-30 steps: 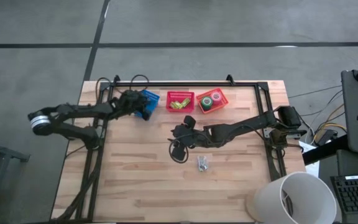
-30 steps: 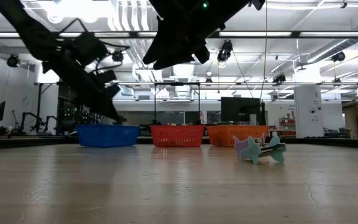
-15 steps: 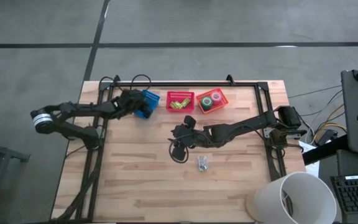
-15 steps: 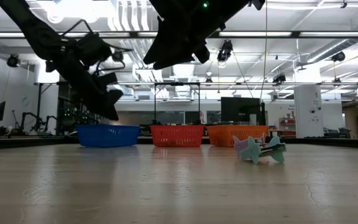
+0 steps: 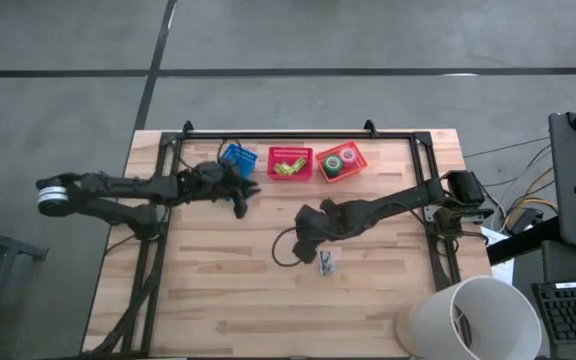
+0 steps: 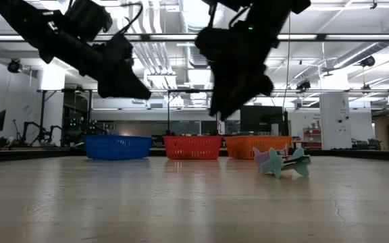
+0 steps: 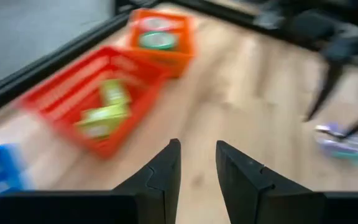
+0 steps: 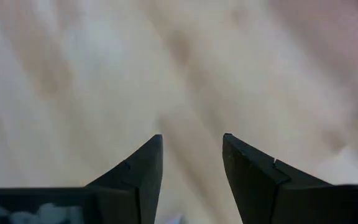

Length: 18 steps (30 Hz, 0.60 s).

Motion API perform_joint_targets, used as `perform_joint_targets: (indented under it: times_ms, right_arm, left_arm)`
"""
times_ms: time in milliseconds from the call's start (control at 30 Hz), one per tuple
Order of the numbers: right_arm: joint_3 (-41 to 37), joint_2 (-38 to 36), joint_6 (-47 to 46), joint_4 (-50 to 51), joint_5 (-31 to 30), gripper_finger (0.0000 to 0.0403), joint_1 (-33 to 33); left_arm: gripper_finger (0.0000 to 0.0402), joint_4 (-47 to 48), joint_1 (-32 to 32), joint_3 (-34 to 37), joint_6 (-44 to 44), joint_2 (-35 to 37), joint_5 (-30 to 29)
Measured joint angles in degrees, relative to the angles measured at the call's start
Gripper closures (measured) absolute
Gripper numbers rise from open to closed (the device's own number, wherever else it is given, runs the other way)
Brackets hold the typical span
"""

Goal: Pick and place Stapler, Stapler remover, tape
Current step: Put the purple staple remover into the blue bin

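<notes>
The left arm reaches in from the table's left side, stretched nearly flat toward the middle, its left gripper (image 5: 240, 197) raised off the wood. The fingers (image 7: 165, 176) stand apart with only bare board between them (nothing held). The right arm comes in from the right edge, bent at the elbow, and its right gripper (image 5: 310, 236) hangs above the table's centre, fingers (image 8: 143, 172) parted and empty.

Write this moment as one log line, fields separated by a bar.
left gripper: open, empty, near blue basket | right gripper: open, empty, above stapler remover | tape: in orange basket
</notes>
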<state>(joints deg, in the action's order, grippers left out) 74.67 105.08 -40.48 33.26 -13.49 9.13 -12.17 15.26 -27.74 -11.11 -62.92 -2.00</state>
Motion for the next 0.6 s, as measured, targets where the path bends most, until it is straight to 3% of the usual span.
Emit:
perform_joint_targets:
  times_ms: [200,600]
  right_arm:
    - [0.0,0.0,10.9,7.2,13.3,0.0257,1.7]
    - [-0.3,-0.1,36.8,17.0,12.5,0.0275,5.9]
  left_arm:
    - [0.0298,-6.2,-9.2,0.0,1.1,-0.8,0.1]
    - [0.0298,-8.8,-11.7,0.0,2.0,-1.1,-0.7]
